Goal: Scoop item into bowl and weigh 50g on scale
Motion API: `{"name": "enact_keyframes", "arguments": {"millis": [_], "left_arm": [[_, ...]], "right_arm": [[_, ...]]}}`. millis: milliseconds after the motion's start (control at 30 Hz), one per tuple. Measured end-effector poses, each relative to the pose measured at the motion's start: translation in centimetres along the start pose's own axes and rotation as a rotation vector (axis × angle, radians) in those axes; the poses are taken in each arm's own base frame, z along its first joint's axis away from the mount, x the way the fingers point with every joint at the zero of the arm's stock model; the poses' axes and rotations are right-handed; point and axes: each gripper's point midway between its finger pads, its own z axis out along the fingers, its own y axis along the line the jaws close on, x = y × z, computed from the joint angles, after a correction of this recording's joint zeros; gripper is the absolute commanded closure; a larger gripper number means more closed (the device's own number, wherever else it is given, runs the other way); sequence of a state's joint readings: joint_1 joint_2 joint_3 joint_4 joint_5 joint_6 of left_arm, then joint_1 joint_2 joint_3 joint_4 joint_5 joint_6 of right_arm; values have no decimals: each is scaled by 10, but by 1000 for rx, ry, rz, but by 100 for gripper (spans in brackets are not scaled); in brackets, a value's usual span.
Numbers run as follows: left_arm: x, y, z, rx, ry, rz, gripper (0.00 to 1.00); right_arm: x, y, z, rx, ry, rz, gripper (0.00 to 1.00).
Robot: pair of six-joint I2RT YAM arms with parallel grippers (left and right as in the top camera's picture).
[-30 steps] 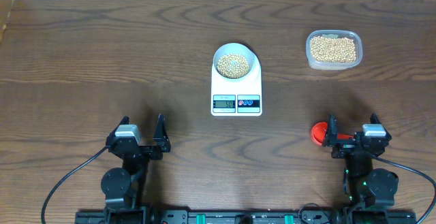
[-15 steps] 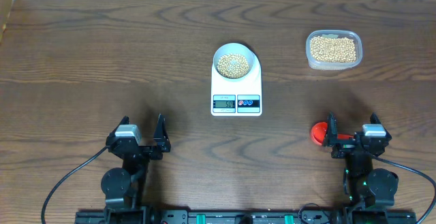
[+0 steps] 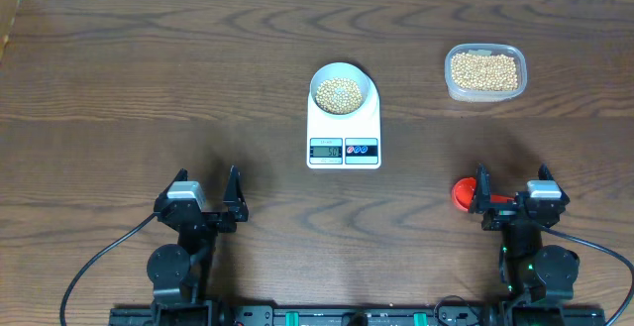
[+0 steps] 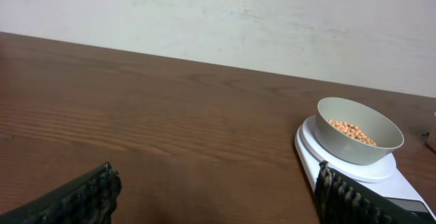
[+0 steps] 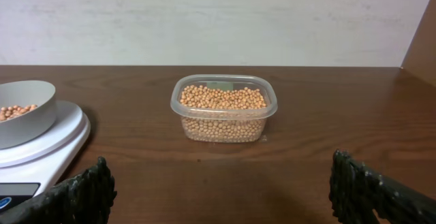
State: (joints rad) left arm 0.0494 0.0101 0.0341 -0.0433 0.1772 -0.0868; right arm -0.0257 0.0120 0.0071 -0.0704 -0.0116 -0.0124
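Note:
The white scale (image 3: 344, 128) lies at the table's middle, with the pale bowl (image 3: 343, 76) standing on its far half. Tan beans (image 3: 338, 94) cover the bowl's bottom. In the left wrist view the bowl (image 4: 354, 148) and scale (image 4: 308, 142) appear at the right, ahead of my left gripper (image 4: 216, 183). That left gripper (image 3: 206, 192) rests open and empty near the front left edge. My right gripper (image 3: 512, 189) is open and empty at the front right. A small red object (image 3: 462, 195) lies just outside its left finger.
A clear plastic tub (image 3: 484, 72) full of beans stands at the back right, straight ahead of the right gripper in the right wrist view (image 5: 223, 118). The dark wooden table (image 3: 149, 68) ends at a white wall behind.

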Motion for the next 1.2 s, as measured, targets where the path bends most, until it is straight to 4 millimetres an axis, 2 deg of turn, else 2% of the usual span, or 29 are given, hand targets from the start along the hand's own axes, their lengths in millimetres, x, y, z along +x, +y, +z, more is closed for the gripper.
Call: {"name": "enact_keyframes", "arguments": {"millis": [1200], "left_arm": [[0, 0, 0, 0, 0, 0, 7]], "right_arm": [[0, 0, 0, 0, 0, 0, 1]]}}
